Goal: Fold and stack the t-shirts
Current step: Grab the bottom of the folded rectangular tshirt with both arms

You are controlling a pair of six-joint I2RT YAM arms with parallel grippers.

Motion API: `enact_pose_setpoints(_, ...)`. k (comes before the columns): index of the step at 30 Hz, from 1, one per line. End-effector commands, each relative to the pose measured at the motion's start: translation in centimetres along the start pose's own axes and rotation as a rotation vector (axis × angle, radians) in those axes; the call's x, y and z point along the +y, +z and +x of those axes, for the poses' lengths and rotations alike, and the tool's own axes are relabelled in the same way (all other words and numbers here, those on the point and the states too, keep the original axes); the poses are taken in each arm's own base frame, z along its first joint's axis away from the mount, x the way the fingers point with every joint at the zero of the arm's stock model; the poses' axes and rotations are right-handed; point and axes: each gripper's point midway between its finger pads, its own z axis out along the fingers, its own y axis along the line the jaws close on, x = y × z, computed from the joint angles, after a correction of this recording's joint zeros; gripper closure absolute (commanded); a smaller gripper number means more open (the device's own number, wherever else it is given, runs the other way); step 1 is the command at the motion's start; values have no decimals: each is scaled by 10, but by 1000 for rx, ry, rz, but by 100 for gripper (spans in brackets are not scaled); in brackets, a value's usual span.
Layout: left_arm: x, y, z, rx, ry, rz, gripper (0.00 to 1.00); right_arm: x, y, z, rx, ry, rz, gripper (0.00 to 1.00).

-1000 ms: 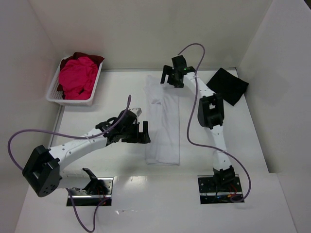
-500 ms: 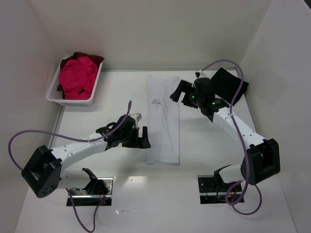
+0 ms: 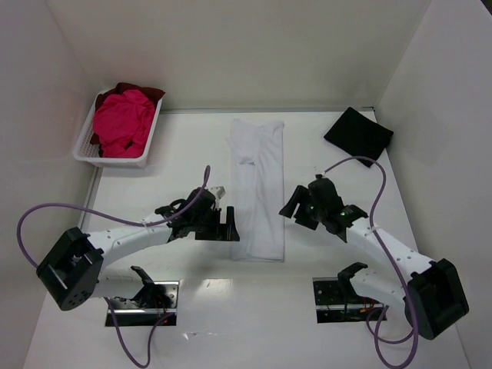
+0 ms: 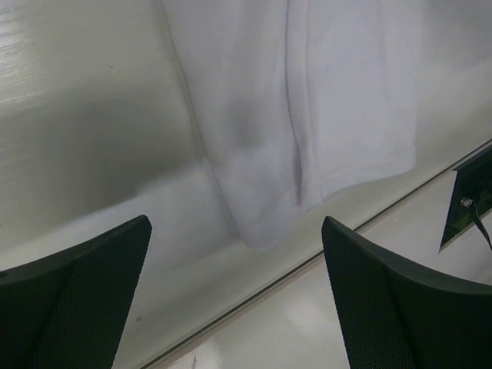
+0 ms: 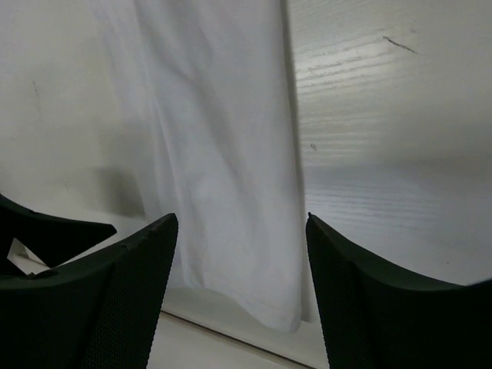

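Left wrist: white t-shirt (image 4: 323,100) lies beyond left gripper's (image 4: 236,234) spread fingers (image 4: 84,292).

a white t-shirt (image 3: 257,188), folded into a long narrow strip, is laid flat between the left gripper (image 3: 231,223) and the right gripper (image 3: 292,206). a folded black t-shirt (image 3: 358,135) is seen well beyond the right gripper. a bright pink t-shirt (image 3: 121,121) is bunched over a dark red t-shirt (image 3: 150,93), far beyond the left gripper.
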Motion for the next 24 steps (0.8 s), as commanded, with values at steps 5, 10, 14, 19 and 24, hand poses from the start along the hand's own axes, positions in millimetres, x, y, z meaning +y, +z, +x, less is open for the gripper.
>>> enact_pose_setpoints(5,-11,5,0,14,-14,51,3,-7,-2,46,82,88,-29,34)
enact_pose_setpoints(10,-9,9,2,34,-20,34,3,-4,-3,65,123,91,-28,34)
enact_pose_setpoints(14,-8,15,7,69,-26,32,4,-6,0,73,161,92,-30,34)
enact_pose_setpoints(19,-7,18,13,106,-33,37,5,-12,0,97,227,75,-9,37)
enact_pose_setpoints(24,-9,17,17,126,-36,46,5,-23,-2,103,249,57,36,37)
